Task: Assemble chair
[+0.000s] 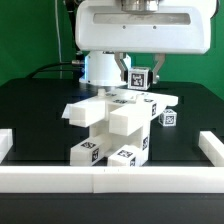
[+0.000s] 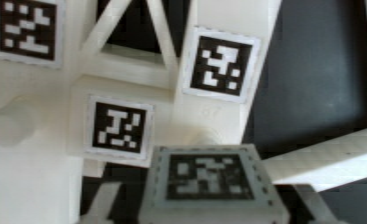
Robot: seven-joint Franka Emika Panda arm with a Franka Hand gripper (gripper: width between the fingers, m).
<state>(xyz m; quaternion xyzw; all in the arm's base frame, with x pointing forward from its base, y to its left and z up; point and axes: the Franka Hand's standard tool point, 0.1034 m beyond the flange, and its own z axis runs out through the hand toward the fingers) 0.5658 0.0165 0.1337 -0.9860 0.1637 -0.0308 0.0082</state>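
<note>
exterior view / pincer: Your pincer hangs over the build, its dark fingers on either side of a small white plastic tagged block. The jaws look clamped on it, partway closed.
exterior view / chair: The white plastic blocky chair stack, with black-and-white square tags, sits directly below the pincer. Its slabs and bars are piled crosswise and part-joined.
exterior view / why held: You grip the tagged block from above, probably so it can be seated or steadied on the top slab. The stack underneath serves as the support.
exterior view / surroundings: The long white plastic border rail runs well below and in front of the pincer. It likely keeps parts from sliding off the flat black table.
wrist view / tagged block: The tagged block lies closest to the pincer, tag face up.
wrist view / chair: The tagged slabs of the chair stack lie beyond the block and overlap at angles. You can't tell which joints are seated.
wrist view / pincer: The fingers aren't clearly visible here, so take the grip from the exterior view.
next: Check the block's alignment before you let go, because a skewed stack could tip.
</note>
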